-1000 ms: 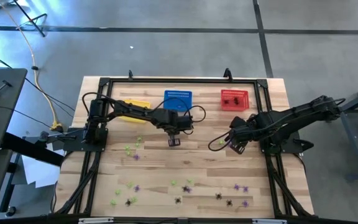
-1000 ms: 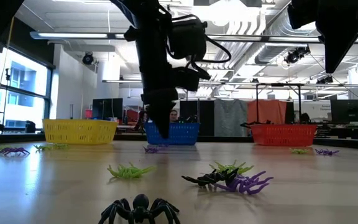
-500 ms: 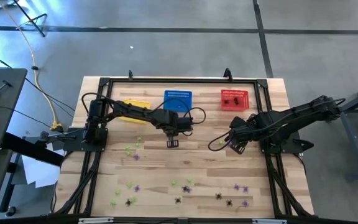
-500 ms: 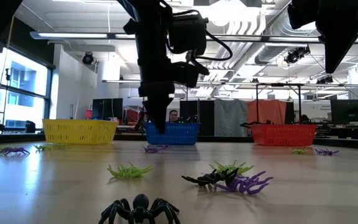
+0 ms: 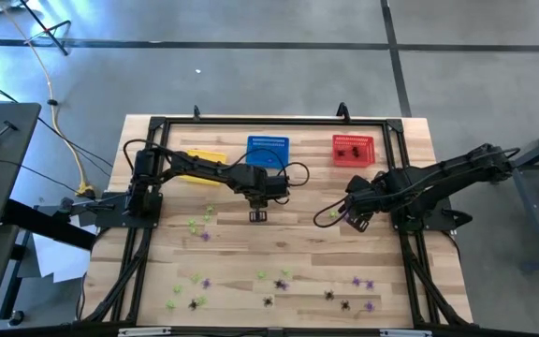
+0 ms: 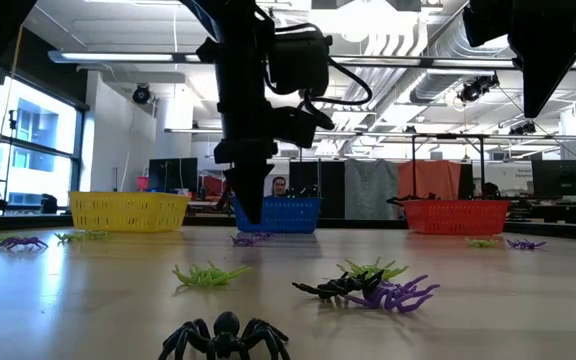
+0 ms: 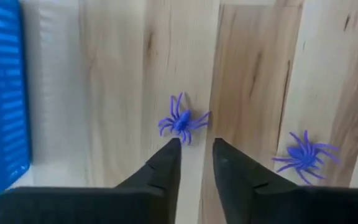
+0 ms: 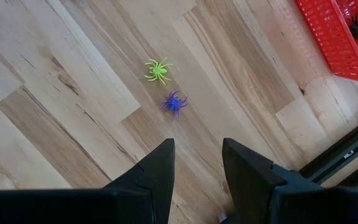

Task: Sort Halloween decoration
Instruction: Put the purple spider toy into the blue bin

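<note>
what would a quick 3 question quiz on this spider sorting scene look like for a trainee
1. True or false: the left gripper is clamped on a purple spider.
2. Which basket sits nearest the left gripper? A) yellow basket B) blue basket C) red basket
3. What two spider colours lie on the wood ahead of the right gripper in its wrist view?

Key
1. False: its fingers stand slightly apart with nothing between them, and the spider lies on the table just beyond the tips.
2. B
3. One green spider and one purple.
</note>
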Tool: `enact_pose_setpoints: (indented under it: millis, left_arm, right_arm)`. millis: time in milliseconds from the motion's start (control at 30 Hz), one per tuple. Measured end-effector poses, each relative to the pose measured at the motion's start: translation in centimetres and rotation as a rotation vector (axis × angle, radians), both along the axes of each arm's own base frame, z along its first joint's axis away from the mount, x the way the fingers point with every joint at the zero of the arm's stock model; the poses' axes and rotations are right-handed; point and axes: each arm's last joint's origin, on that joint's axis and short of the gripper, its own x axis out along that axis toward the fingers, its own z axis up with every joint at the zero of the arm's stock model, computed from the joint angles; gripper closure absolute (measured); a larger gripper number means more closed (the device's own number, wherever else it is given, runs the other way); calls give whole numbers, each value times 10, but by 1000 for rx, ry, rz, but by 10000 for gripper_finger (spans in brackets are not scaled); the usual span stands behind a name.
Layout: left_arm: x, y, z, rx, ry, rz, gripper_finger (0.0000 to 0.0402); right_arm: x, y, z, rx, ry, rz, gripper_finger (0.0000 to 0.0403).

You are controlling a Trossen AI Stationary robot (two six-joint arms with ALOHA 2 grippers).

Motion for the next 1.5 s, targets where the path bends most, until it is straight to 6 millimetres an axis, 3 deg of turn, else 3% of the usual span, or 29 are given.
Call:
enact_pose_setpoints:
  millis: [367, 633, 867, 1033, 1267, 1500]
  left_arm:
    - [9, 5, -19, 23, -2, -57, 248]
    - [11, 18, -41, -7, 61, -55, 236]
    - [9, 31, -42, -131, 36, 25, 237]
    - [8, 44, -42, -186, 10, 118, 267]
    - [7, 54, -42, -219, -5, 183, 387]
    - [7, 55, -42, -227, -9, 217, 400]
  right_arm:
    - [0, 0, 0, -1, -2, 8, 273]
    - [1, 0, 0, 0, -5, 8, 273]
    - [1, 0, 0, 0, -5, 8, 273]
    - [1, 0, 0, 0, -7, 8, 273]
    - [1, 0, 0, 1, -9, 8, 273]
    - [1, 0, 0, 1, -11, 8, 273]
